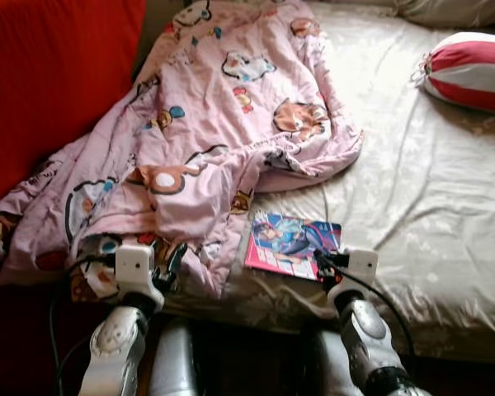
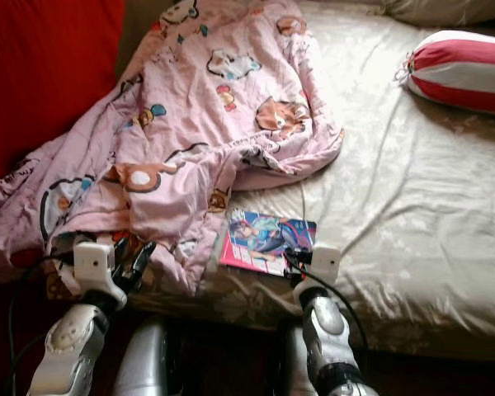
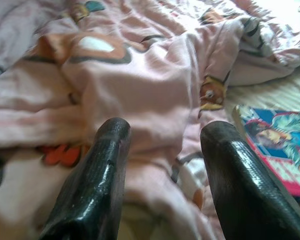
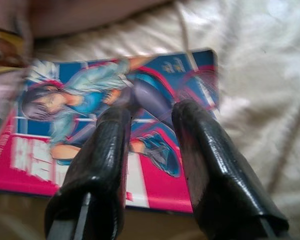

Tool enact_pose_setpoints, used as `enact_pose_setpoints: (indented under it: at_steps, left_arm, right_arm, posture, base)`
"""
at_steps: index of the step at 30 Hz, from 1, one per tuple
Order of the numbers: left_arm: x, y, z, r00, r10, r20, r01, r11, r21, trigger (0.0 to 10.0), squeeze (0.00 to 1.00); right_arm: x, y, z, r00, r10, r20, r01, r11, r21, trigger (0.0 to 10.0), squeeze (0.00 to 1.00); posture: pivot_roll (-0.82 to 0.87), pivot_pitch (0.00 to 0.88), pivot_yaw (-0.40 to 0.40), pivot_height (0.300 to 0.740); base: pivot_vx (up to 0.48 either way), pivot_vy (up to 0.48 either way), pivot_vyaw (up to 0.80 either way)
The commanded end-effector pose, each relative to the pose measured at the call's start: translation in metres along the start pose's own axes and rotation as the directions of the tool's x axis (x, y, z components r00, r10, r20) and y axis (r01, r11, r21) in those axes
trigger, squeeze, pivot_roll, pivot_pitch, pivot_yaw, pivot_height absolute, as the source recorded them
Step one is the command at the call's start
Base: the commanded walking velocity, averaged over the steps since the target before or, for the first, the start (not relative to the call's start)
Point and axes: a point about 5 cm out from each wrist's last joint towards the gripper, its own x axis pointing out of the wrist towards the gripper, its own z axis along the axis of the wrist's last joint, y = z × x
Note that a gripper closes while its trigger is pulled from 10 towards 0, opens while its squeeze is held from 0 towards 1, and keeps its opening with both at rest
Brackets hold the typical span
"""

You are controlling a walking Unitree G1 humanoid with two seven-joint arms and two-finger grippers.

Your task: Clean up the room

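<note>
A crumpled pink cartoon blanket (image 1: 223,124) is spread over the left half of the bed and hangs over its front edge. Beside it, near the front edge, a comic book (image 1: 290,243) with a blue and pink cover lies flat on the sheet. My left gripper (image 1: 170,266) is open at the blanket's front hem; in the left wrist view its fingers (image 3: 97,175) point at the pink folds (image 3: 140,90). My right gripper (image 1: 325,264) hovers open at the book's near right corner, its fingers (image 4: 210,165) spread just above the cover (image 4: 80,100), holding nothing.
The bed's cream sheet (image 1: 429,181) stretches to the right. A red-and-white striped pillow (image 1: 474,70) lies at the back right, and another pale pillow (image 1: 454,10) lies behind it. A red upholstered surface (image 1: 49,82) stands to the left of the bed.
</note>
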Motion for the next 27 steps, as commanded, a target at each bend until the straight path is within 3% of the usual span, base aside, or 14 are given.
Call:
enact_pose_setpoints:
  at_steps: [1, 2, 3, 4, 10, 11, 12, 13, 19, 27]
  left_arm:
    - [-0.004, -0.001, -0.008, 0.999, -0.009, -0.040, 0.009, 1.000, 0.002, 10.0, 0.00]
    - [-0.005, -0.001, -0.009, 0.999, -0.010, -0.044, 0.011, 1.000, 0.004, 10.0, 0.00]
    - [-0.008, 0.000, -0.010, 0.999, -0.008, -0.048, 0.009, 1.000, 0.005, 10.0, 0.00]
    - [-0.010, 0.001, -0.010, 0.999, -0.005, -0.050, 0.005, 1.000, 0.005, 10.0, 0.00]
    - [-0.021, 0.009, -0.011, 0.998, 0.023, -0.063, -0.022, 1.000, 0.016, 10.0, 0.00]
    - [-0.023, 0.009, -0.012, 0.997, 0.027, -0.068, -0.026, 1.000, 0.018, 10.0, 0.00]
    - [-0.025, 0.011, -0.013, 0.997, 0.031, -0.074, -0.030, 0.999, 0.020, 10.0, 0.00]
    - [-0.026, 0.011, -0.014, 0.996, 0.034, -0.077, -0.032, 0.999, 0.021, 10.0, 0.00]
    - [-0.031, 0.015, -0.015, 0.995, 0.050, -0.087, -0.048, 0.998, 0.027, 10.0, 0.00]
    - [-0.030, 0.018, -0.013, 0.995, 0.053, -0.090, -0.050, 0.998, 0.036, 10.0, 0.00]
  right_arm:
    - [-0.003, -0.001, -0.009, 0.999, -0.023, -0.039, 0.023, 1.000, 0.008, 10.0, 0.00]
    - [-0.002, 0.000, -0.009, 0.999, -0.020, -0.043, 0.021, 1.000, 0.022, 10.0, 0.00]
    - [-0.001, 0.002, -0.009, 0.999, -0.018, -0.043, 0.020, 0.999, 0.043, 10.0, 0.95]
    - [-0.001, 0.003, -0.009, 0.999, -0.016, -0.042, 0.019, 0.998, 0.053, 10.0, 1.00]
    - [0.002, 0.004, -0.005, 0.999, -0.050, -0.015, 0.051, 0.998, 0.049, 10.0, 1.00]
    - [0.002, 0.004, -0.006, 0.998, -0.055, -0.022, 0.056, 0.997, 0.047, 10.0, 0.96]
    - [0.002, 0.004, -0.006, 0.998, -0.058, -0.027, 0.059, 0.997, 0.049, 10.0, 0.31]
    - [0.001, 0.004, -0.006, 0.998, -0.058, -0.023, 0.059, 0.997, 0.056, 10.0, 0.00]
    - [0.002, -0.001, -0.002, 0.996, -0.089, 0.009, 0.087, 0.990, 0.112, 10.0, 0.00]
    - [0.000, -0.012, -0.001, 0.991, -0.129, 0.020, 0.126, 0.986, 0.106, 10.0, 0.00]
  posture:
    - [0.11, 0.272, -0.029, 0.586]
    - [0.12, 0.277, -0.027, 0.586]
    - [0.13, 0.284, -0.025, 0.586]
    - [0.13, 0.286, -0.024, 0.586]
    - [0.15, 0.306, -0.019, 0.586]
    - [0.15, 0.307, -0.019, 0.586]
    - [0.15, 0.310, -0.017, 0.586]
    - [0.15, 0.311, -0.017, 0.586]
    - [0.16, 0.321, -0.015, 0.586]
    - [0.16, 0.324, -0.003, 0.586]
  base:
    - [0.000, 0.000, 0.00]
    - [0.000, 0.000, 0.00]
    - [0.000, 0.000, 0.00]
    - [0.000, 0.000, 0.00]
    - [0.000, 0.000, 0.00]
    - [0.000, 0.000, 0.00]
    - [0.000, 0.000, 0.00]
    - [0.000, 0.000, 0.00]
    - [0.000, 0.000, 0.00]
    - [0.000, 0.000, 0.00]
